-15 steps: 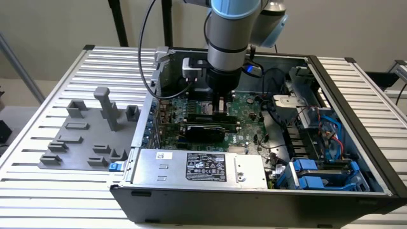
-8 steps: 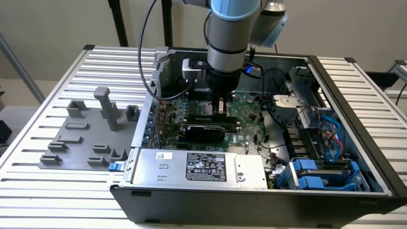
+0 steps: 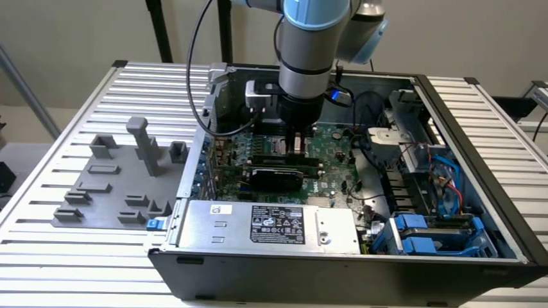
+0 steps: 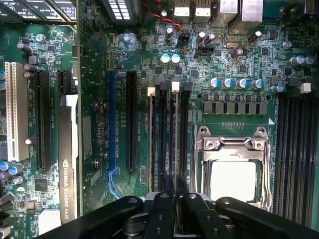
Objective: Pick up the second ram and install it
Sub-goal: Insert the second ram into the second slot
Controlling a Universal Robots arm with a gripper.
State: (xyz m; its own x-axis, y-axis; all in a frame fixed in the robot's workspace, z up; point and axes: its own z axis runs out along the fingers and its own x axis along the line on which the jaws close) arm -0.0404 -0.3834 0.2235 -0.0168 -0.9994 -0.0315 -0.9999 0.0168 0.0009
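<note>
Item: gripper, fingers closed thin on the second ram, edge-on over its motherboard slot beside the CPU socket; I judge a square, even press seats it best.

Plain beige wall, ribbed metal table, black posts behind

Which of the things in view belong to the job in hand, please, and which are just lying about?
Job: ram, held edge-on in the tool; motherboard.
Lying about: graphics card; CPU socket; power supply; grey fixture.
</note>
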